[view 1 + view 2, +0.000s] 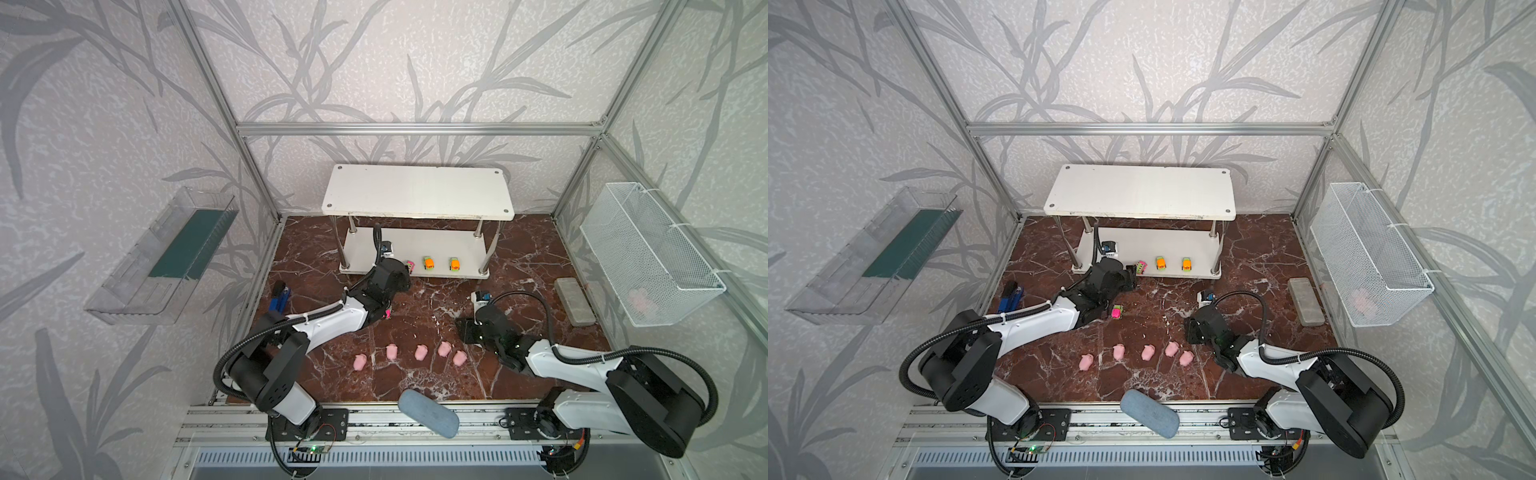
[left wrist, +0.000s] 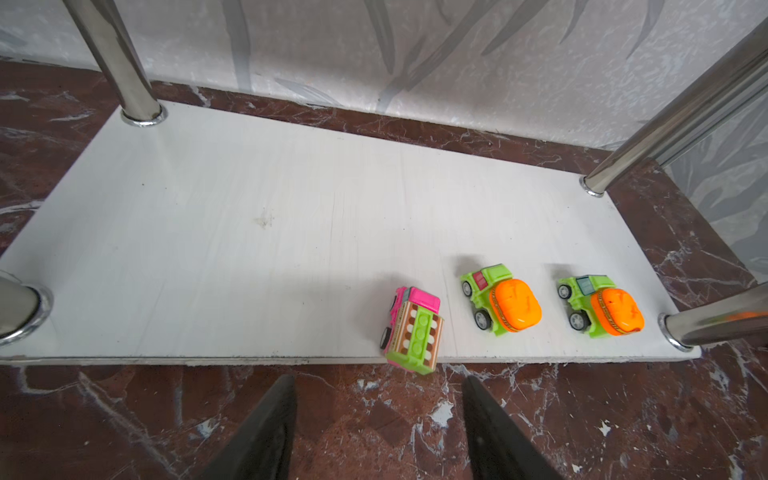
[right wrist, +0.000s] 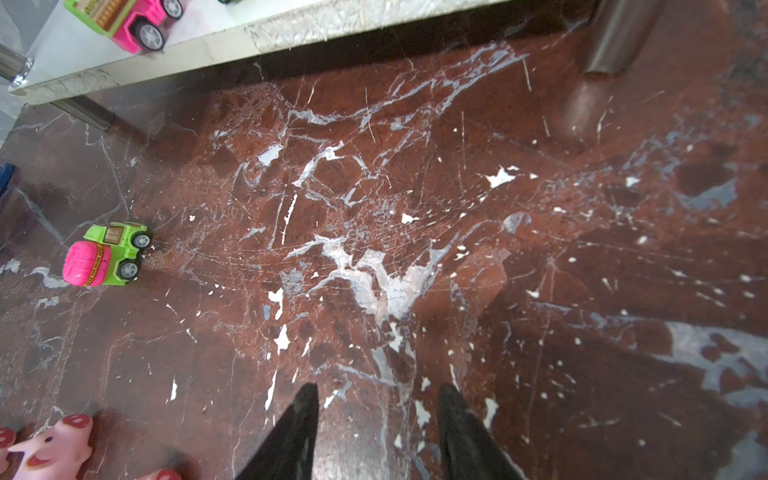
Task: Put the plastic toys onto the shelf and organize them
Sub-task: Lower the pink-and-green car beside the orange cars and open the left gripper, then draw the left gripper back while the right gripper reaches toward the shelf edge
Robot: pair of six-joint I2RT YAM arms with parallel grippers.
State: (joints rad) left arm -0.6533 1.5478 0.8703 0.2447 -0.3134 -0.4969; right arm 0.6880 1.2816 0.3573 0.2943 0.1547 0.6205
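While the left jaws stand open and empty just short of the shelf [image 2: 208, 232], a pink-and-green car [image 2: 412, 330] sits at the very front edge of the lower board, straight ahead of them and touched by neither. It is turned at an angle to the two orange-and-green cars [image 2: 500, 305] parked side by side further along the same board, toward the front right post. In both top views the left arm [image 1: 332, 320] reaches from the near left corner across the desk [image 1: 519, 257] to that lower board, and its wrist hides part of the car.

A second pink-and-green car [image 1: 1118, 311] stands on the desk just beside the left arm's forearm, well short of the shelf; the right wrist view shows it upright on its wheels [image 3: 104, 257]. Five pink pigs [image 1: 421, 353] lie in a loose row on the desk nearer the front, between the two arms and apart from one another.

The right jaws are open too, with nothing between them, held over bare marble to the right of the pigs' row. A blue stapler [image 1: 279, 300] lies by the left wall and a grey-blue pouch [image 1: 430, 413] rests at the desk's front edge
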